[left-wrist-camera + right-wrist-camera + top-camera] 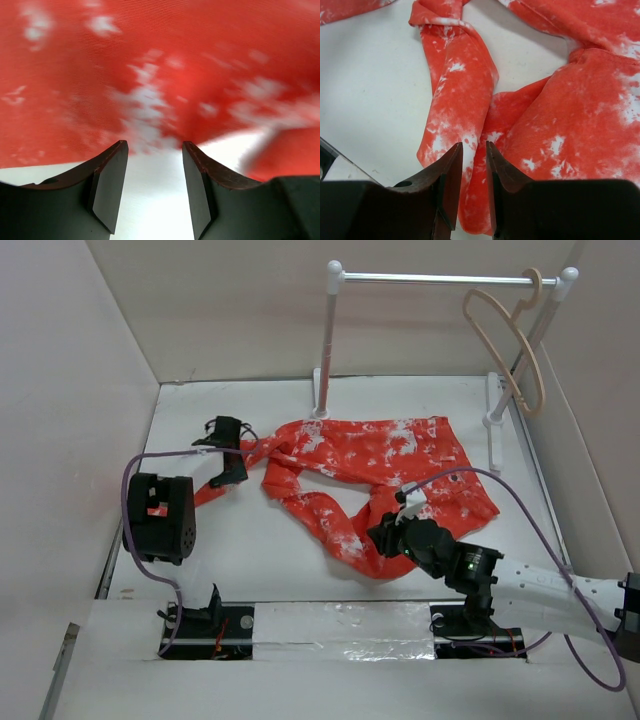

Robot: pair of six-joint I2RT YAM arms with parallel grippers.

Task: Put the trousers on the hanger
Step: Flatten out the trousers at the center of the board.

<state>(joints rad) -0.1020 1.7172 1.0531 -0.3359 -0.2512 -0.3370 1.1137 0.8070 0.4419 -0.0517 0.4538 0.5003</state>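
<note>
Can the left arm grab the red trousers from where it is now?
Probably yes. The left gripper is open and sits right at one leg of the trousers. Its wrist camera shows the cloth just past the fingertips, with nothing in between.

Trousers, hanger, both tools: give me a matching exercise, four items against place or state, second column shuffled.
Column A
1. orange-red, white-blotched cloth trousers
2. thin pale beige clothes hanger
3. left tool
4. right tool

Column B
a. hung on the metal rail of the white rack, far right
b. jaws open over bare table, cloth just beyond the tips
c. lying spread and rumpled mid-table
d. jaws nearly closed above a cloth fold at the near edge

Pairs: 1-c, 2-a, 3-b, 4-d
</note>
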